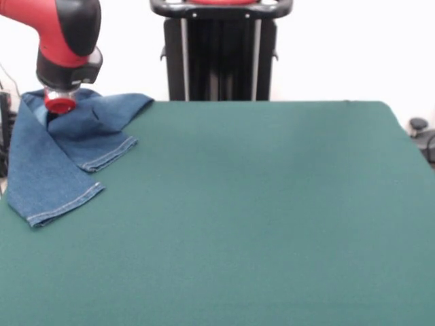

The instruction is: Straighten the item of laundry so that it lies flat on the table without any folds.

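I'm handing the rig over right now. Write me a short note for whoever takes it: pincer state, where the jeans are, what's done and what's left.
Pincer: down over the bunched top of the jeans; whether it is open or shut cannot be seen from this view.
Jeans: at the table's far left corner in the front view, top part rumpled, both hemmed legs trailing toward the camera, one overlapping the other.
Done: nothing flat yet.
Left: spread the top, separate the legs, smooth the folds.

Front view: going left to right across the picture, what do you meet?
Jeans with the red and black arm above them, then the black pedestal, then open green table.
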### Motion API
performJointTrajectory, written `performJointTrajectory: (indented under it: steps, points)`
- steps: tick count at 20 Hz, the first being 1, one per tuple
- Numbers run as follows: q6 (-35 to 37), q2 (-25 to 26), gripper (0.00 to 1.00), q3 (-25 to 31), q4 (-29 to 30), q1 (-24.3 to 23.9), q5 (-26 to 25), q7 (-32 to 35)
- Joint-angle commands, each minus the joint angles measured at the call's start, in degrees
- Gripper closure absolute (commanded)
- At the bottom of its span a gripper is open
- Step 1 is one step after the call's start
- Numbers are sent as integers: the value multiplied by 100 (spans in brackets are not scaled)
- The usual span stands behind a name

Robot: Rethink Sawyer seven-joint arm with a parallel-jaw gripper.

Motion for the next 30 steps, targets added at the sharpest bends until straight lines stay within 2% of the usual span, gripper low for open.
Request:
performJointTrajectory:
  steps: [1,16,30]
  points:
    - [86,90,0,1612,453,108,342,-1066]
    - [1290,-783,0,2096,805,-109,751,-1281]
    - [1849,-1156,0,2434,866,-343,866,-1390]
